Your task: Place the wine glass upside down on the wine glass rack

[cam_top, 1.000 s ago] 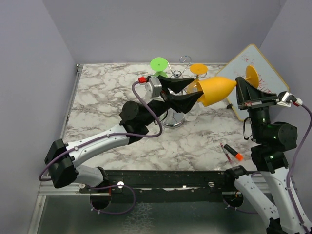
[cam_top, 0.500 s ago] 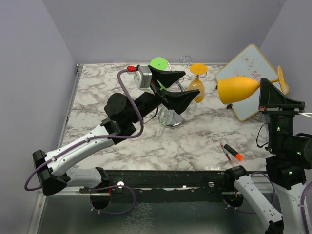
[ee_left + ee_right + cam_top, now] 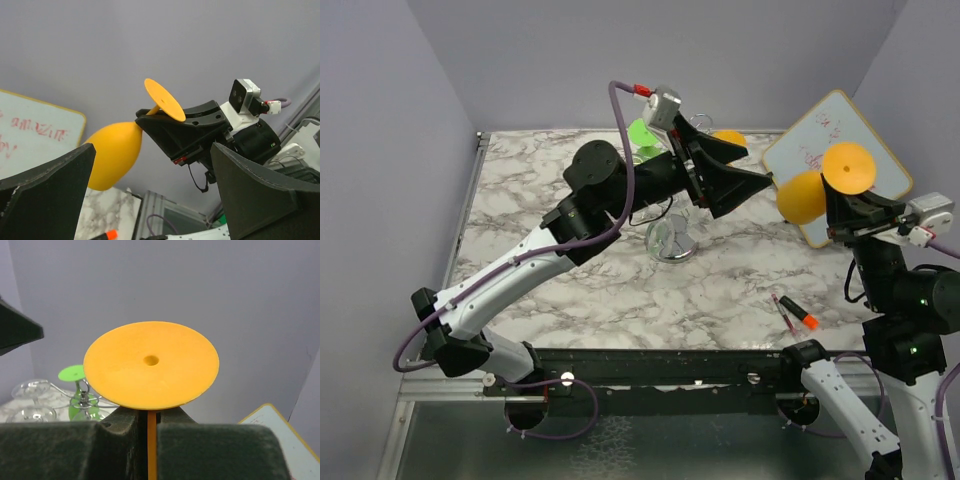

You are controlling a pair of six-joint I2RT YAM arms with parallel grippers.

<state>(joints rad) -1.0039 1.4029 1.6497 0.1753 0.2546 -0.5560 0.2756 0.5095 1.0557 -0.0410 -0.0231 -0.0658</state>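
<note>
— Right claw [image 3: 835, 207] first: clamped on anything?
— Clamped on the thin stem of the orange plastic wine glass [image 3: 802, 197], just under its round foot. From the right wrist camera, both dark fingers [image 3: 60, 450] tight against the stem, foot disc filling the middle.
— Tilt of the glass?
— Slanted, with the foot uppermost and the bowl lower, out toward 9 o'clock of the claw. Held in the air, touching nothing else.
— And the left claw [image 3: 756, 165]?
— Spread wide, holding nothing, up off the table and pointing toward 3 o'clock at the orange glass. Near it, not touching.
— Whereabouts of the chrome wire wine glass rack [image 3: 670, 242]?
— Round shiny base near the middle of the white-and-grey marble tabletop [image 3: 540, 200], between 8 and 9 o'clock of the held glass and well apart from it. Pole mostly hidden behind the left arm. Bright green wine glass [image 3: 642, 133] near 11 o'clock of the base, foot of a second orange wine glass [image 3: 728, 138] at 1 o'clock.
— Anything further out?
— Yellow-framed whiteboard with red scribbles [image 3: 815, 125] propped at 12 o'clock of the right claw. Black marker with an orange cap [image 3: 801, 319] flat on the marble, between 6 and 7 o'clock.
</note>
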